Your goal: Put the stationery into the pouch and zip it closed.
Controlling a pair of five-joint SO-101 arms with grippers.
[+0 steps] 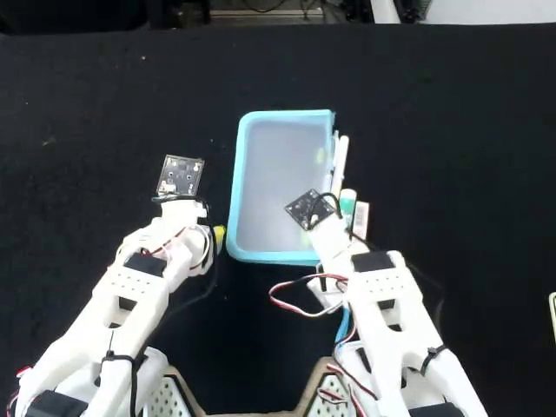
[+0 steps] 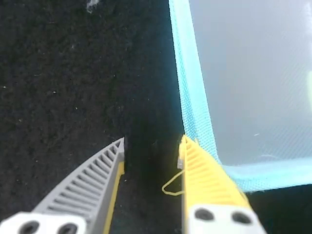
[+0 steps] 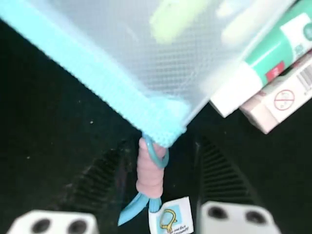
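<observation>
Black cloth is spread over the table (image 1: 87,104). At its middle a see-thru pouch (image 1: 278,182) w/ a light-blue edge is laid flat. A green & white glue stick (image 3: 263,63) & a pink box (image 3: 282,97) are seen poking out at its right side. The left gripper (image 2: 153,146) is held open by the near-left corner. The right gripper (image 3: 163,146) is spread open around the pink zip pull (image 3: 150,173), not pinching it.

Black table covering (image 1: 87,104), pale edge object (image 1: 552,314).
</observation>
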